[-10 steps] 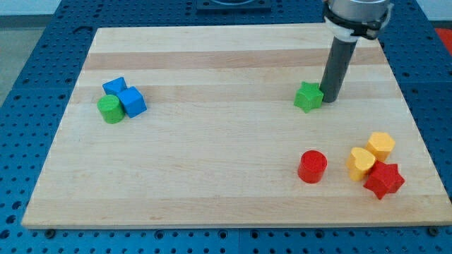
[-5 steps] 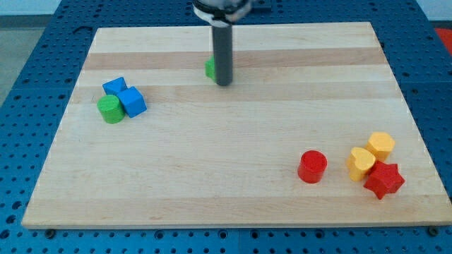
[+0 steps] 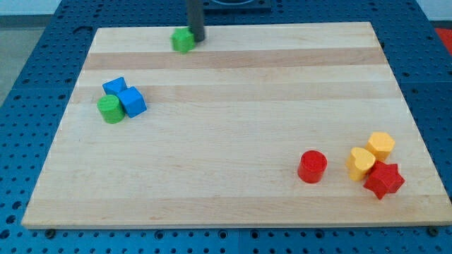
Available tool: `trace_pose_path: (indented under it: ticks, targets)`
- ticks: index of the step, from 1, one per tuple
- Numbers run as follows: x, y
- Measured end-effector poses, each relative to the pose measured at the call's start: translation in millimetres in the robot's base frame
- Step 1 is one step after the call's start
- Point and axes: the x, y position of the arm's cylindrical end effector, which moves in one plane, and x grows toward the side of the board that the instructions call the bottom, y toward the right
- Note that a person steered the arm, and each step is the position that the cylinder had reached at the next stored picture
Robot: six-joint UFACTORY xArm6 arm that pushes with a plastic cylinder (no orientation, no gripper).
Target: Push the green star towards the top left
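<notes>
The green star sits near the top edge of the wooden board, left of centre. My tip is down on the board, touching the star's right side. The dark rod rises from there out of the view's top.
A green cylinder and two blue blocks cluster at the board's left. A red cylinder, two yellow blocks and a red star lie at the lower right. The board's top edge is just above the star.
My tip has swept from the board's right to the upper left, pushing the green star with it to near the top edge. The other blocks have not moved.
</notes>
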Motion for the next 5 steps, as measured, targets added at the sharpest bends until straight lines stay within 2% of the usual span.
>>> trace_pose_path:
  ticks: [1,2,3,4,5]
  targets:
    - [17.4,7.3]
    - [17.4,8.3]
    - [25.6,-22.9]
    - [44.2,-26.0]
    - [40.1,-75.3]
